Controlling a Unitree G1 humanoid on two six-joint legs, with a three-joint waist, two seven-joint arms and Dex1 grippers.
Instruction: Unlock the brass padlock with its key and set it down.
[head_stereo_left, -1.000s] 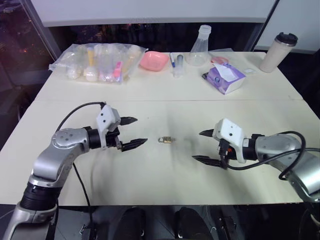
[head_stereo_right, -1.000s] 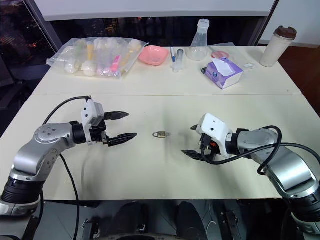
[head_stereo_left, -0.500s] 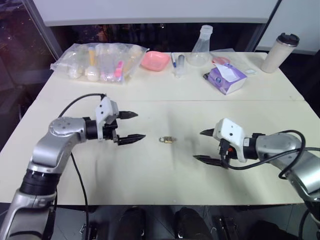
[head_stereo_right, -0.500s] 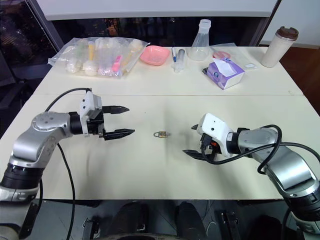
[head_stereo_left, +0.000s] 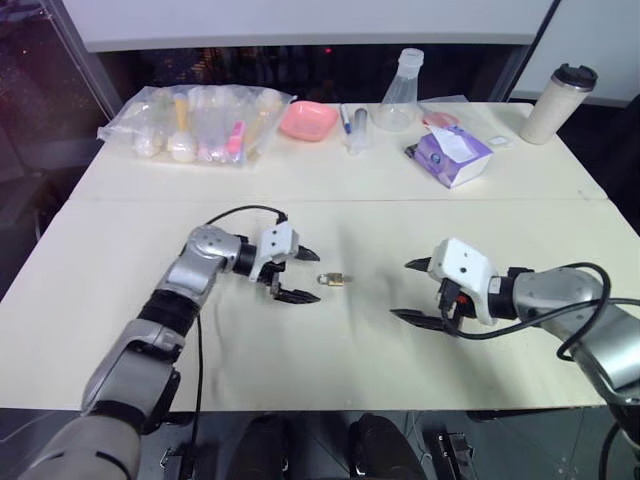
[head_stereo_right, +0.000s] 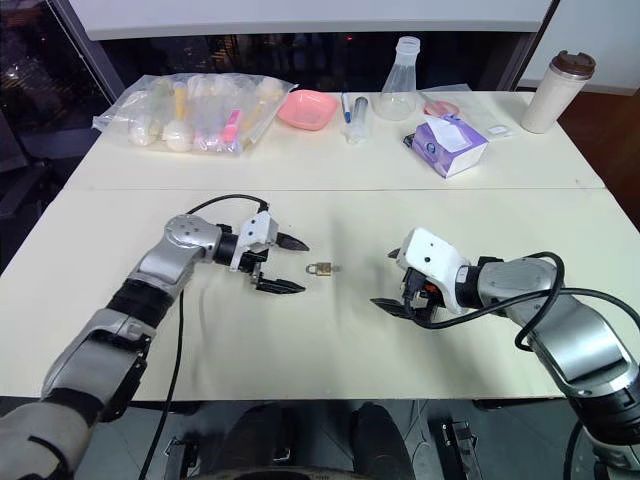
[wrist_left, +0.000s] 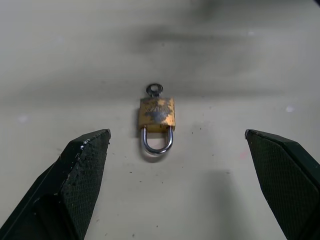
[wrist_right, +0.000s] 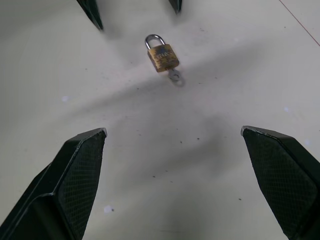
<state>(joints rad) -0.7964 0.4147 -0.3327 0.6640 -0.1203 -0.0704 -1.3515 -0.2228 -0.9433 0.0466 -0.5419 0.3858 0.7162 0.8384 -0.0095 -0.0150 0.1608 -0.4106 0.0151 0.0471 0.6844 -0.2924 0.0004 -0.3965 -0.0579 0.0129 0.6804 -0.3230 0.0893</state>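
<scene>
Small yellow-brass padlock with silvery shackle, flat on the cream table between both spread, empty grippers: left just beside (right farther). A clumsy pinch could skid it away.

Silver-grey metal arms, white boxy wrist housings, black cables looping off both; each hand has two pointy, textured black fingers.

Head pair: high, looking forward and down over the whole table, near-identical framing. Wrist views: low and close over the tabletop, facing each other across the brass padlock, shared by both, left gripper fingertips visible in the right one.
</scene>
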